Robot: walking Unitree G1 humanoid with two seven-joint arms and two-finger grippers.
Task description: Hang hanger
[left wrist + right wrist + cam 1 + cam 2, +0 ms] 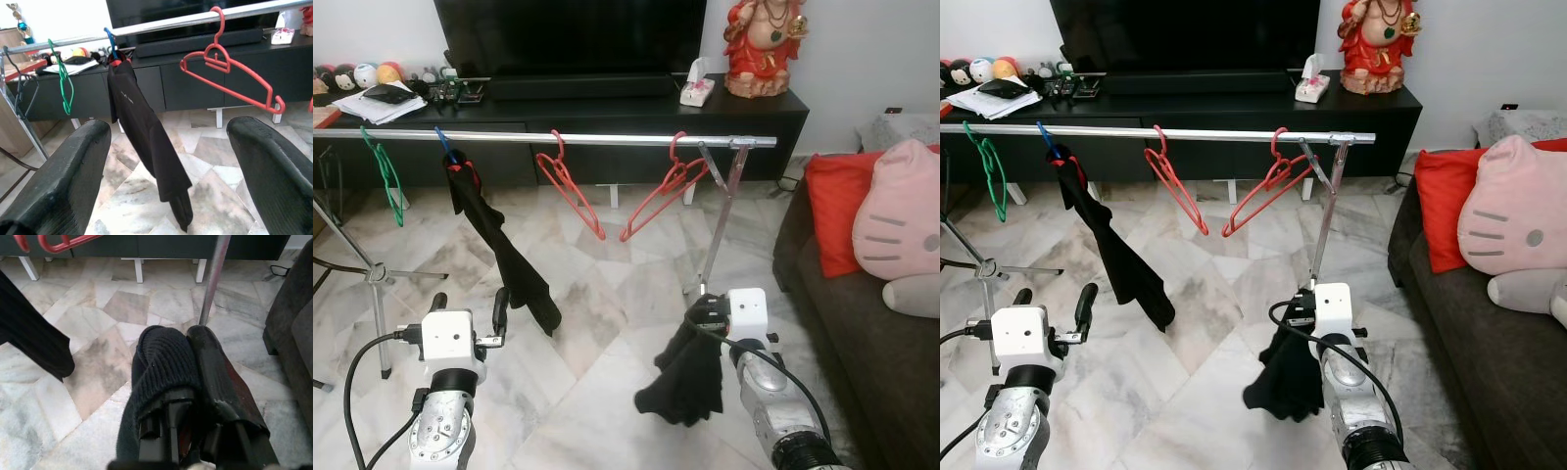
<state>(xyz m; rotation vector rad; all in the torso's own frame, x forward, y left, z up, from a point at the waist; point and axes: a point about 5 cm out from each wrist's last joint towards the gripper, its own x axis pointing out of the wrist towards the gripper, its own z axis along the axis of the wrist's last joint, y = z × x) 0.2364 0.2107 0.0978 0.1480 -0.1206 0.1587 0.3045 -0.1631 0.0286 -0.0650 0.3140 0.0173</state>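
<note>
While my right gripper (705, 315) is clamping a black garment (685, 382) low over the floor, my left gripper (468, 305) is waiting wide apart. 2 red hangers (570, 186) are hanging bare on the rail (558, 138) (nothing hung from my hand yet).

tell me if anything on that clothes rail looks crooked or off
Yes. On the rail, the two red hangers hang tilted, splayed apart with their low ends nearly meeting. The black garment on the blue hanger droops in one long slanted strip. The right gripper is shut on a bunched dark garment; the left gripper is open.
</note>
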